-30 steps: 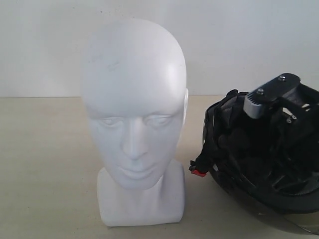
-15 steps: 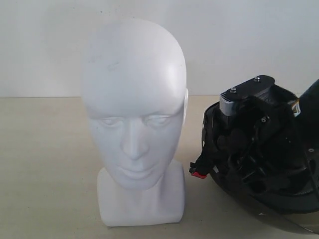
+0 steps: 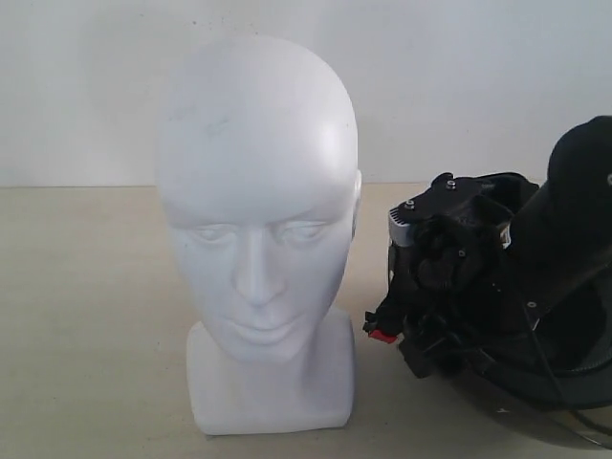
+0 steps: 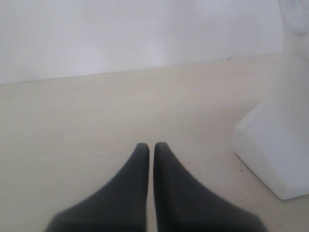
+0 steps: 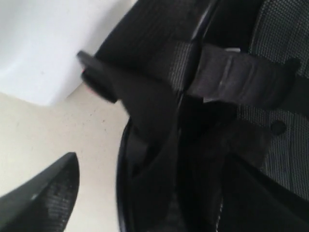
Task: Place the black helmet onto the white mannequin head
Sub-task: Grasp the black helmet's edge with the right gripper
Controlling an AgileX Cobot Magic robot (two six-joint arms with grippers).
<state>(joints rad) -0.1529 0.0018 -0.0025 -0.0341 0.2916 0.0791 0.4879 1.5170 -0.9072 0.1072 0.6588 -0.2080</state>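
The white mannequin head stands upright on its block base, facing the exterior camera. To its right the black helmet lies opening-up on the table, padding and straps showing. My right gripper reaches down at the helmet's edge nearest the head and stands open across the rim. One finger is outside the shell; the other is hidden in the dark interior. My left gripper is shut and empty, low over the table beside the base.
A beige tabletop meets a plain white wall behind. A small red buckle hangs off the helmet strap between helmet and mannequin base. Bare table lies left of the head.
My right arm has swung left and down across the helmet, from above its middle to the rim nearest the mannequin. Head and helmet have stayed put.
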